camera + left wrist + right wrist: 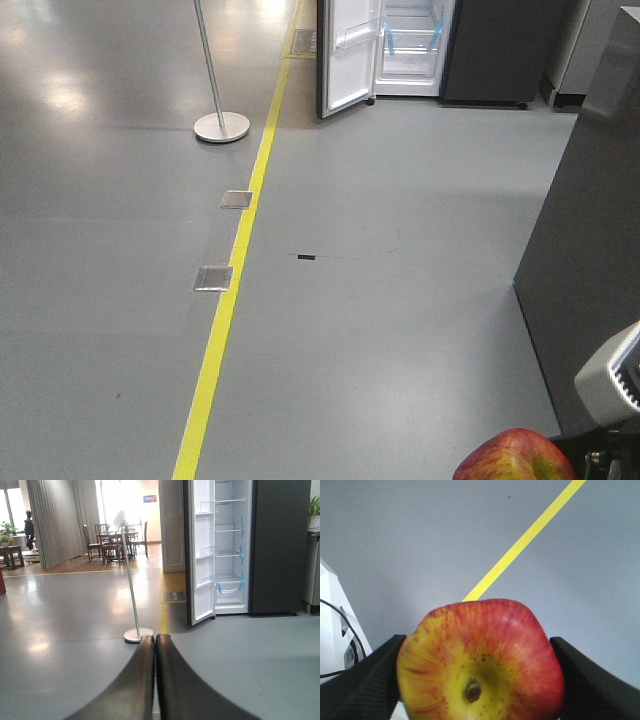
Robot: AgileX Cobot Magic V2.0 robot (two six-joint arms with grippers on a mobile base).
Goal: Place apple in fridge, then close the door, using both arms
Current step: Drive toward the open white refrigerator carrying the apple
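Note:
The red and yellow apple (480,660) fills the right wrist view, and my right gripper (477,640) is shut on its sides, with black fingers (375,675) to either side. In the front view the apple (515,455) shows at the bottom right corner. Far ahead stands the fridge (410,50), dark grey outside and white inside, its door (345,55) swung open to the left. In the left wrist view my left gripper (155,638) is shut on nothing and points toward the fridge (230,545) and its door (202,555). Blue tape marks the shelves.
A yellow floor line (235,270) runs toward the fridge. A metal pole on a round base (221,127) stands left of it. Two metal floor plates (236,199) lie beside the line. A dark grey cabinet (590,260) stands close on the right. Tables and chairs (117,542) are far back.

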